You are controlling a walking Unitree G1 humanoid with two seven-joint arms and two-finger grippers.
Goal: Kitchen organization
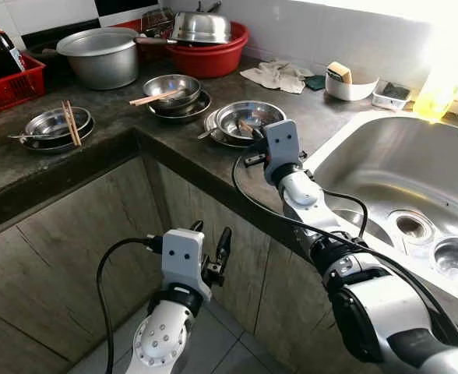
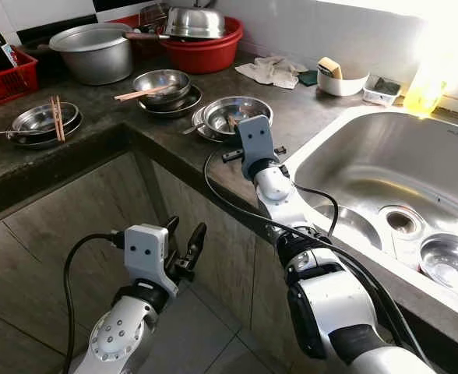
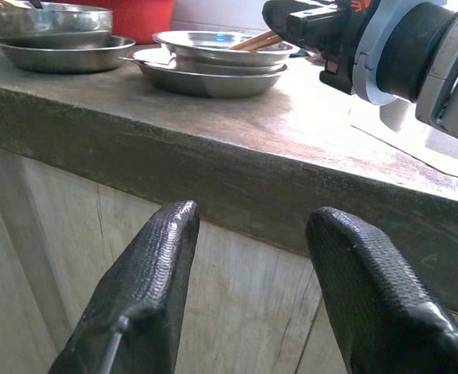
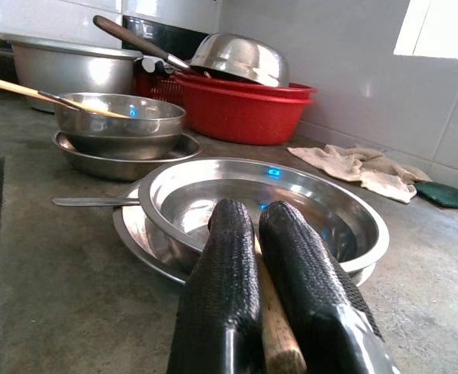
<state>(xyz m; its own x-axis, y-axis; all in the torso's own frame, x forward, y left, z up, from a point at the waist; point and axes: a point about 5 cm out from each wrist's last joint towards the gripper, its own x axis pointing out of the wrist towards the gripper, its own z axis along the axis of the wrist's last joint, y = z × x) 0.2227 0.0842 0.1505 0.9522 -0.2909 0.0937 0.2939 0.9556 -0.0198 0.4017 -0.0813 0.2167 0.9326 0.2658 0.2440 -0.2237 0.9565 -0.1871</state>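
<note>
From the head cameras, the right claw (image 1: 254, 134) reaches over the front edge of the dark stone table (image 1: 104, 128) to a steel bowl (image 1: 248, 117) that sits on a plate near the table's sink-side end, just beside the sink (image 1: 385, 167). Two more bowl-and-plate sets lie further along toward the corner, each with chopsticks across it, and a red basin (image 1: 213, 54) stands at the back edge against the wall. The left claw (image 1: 211, 251) hangs below the table's front edge, facing the cabinet, well apart from any dish. Its wrist camera shows the two black fingers (image 3: 139, 296) spread wide with nothing between them, looking level at the table's front edge. The right wrist camera shows the fingers (image 4: 221, 288) pressed together on a pair of wooden chopsticks (image 4: 276, 335), whose long axis runs along the fingers and points into the bowl straight ahead, over its near rim. The right arm is plainly the nearer one, so lifting the chopsticks out along that axis, back toward the table's front edge, looks like the coming move.
</note>
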